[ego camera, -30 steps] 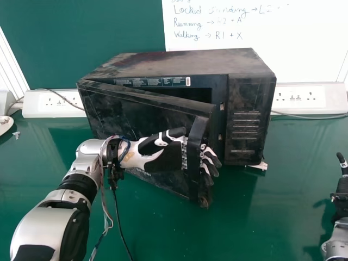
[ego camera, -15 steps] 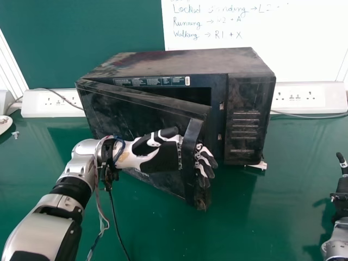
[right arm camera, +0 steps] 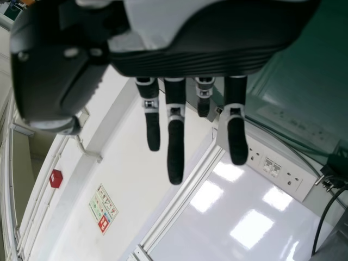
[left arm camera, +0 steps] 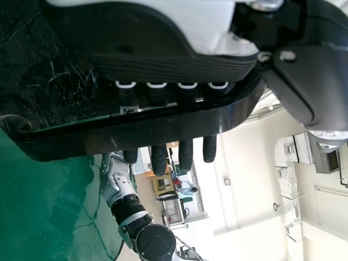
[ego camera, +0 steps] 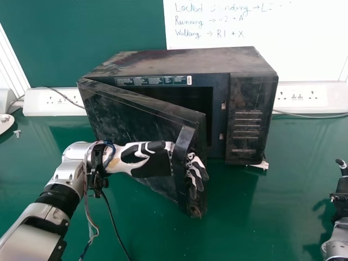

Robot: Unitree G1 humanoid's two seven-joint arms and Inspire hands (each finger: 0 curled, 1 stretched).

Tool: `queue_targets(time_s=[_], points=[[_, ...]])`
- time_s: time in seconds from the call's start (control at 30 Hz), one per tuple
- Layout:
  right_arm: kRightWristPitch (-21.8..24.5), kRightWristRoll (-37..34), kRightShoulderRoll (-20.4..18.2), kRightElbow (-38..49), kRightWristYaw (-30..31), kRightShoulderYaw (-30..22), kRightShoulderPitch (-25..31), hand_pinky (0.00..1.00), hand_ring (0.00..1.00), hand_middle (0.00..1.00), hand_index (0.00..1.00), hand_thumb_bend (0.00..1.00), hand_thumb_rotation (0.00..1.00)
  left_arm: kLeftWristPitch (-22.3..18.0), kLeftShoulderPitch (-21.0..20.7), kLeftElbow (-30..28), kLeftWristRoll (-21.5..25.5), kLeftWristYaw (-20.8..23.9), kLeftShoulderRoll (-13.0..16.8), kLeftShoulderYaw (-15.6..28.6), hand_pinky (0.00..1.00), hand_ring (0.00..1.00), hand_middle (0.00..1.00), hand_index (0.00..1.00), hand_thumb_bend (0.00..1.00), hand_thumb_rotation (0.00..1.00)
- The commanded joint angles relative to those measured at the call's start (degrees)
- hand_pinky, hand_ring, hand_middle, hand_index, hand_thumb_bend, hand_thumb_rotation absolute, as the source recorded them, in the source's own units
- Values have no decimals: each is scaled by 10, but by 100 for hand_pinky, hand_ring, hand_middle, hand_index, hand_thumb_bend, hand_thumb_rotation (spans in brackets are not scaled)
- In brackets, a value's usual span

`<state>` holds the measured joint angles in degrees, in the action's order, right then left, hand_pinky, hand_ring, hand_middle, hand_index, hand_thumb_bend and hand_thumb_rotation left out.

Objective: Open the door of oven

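The black oven [ego camera: 252, 114] stands on the green table with its door [ego camera: 133, 114] part open, swung out toward me. Through the door handle [ego camera: 182, 163] goes my left hand [ego camera: 155, 163], palm on the left of the bar and fingers coming out on its right. In the left wrist view the handle [left arm camera: 136, 129] crosses over the left hand [left arm camera: 157, 54]; its fingers are nearly straight behind the bar, tips past its edge. My right hand [ego camera: 341, 187] is at the head view's right edge, away from the oven. The right wrist view has the right hand [right arm camera: 212, 51] with straight fingers.
White socket strips [ego camera: 307, 98] run along the back on both sides of the oven, with a cable on each side. A whiteboard [ego camera: 261, 32] is behind the oven. A white object [ego camera: 5, 122] lies at the far left of the table [ego camera: 255, 217].
My left hand and forearm have moved left and toward me, and the door has swung wider with the handle. The right hand keeps its place.
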<state>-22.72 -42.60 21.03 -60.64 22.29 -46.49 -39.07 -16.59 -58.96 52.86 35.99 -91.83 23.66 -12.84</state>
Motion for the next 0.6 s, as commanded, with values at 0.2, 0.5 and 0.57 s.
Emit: queue_targets(time_s=[0.2, 0.5, 0.57], points=[[0, -2, 4, -5, 8, -1, -5, 45, 56, 69, 72, 100, 87, -24, -22, -74, 79, -7, 39, 13, 26, 34, 44, 68, 92, 91], [-4, 2, 5, -10, 4, 0, -6, 45, 56, 70, 72, 100, 87, -15, 16, -90, 108, -7, 48, 67, 18, 26, 36, 57, 93, 96], [-2, 2, 6, -11, 5, 0, -7, 45, 56, 70, 72, 100, 86, 12, 24, -94, 124, -7, 47, 91, 22, 29, 38, 57, 95, 93]])
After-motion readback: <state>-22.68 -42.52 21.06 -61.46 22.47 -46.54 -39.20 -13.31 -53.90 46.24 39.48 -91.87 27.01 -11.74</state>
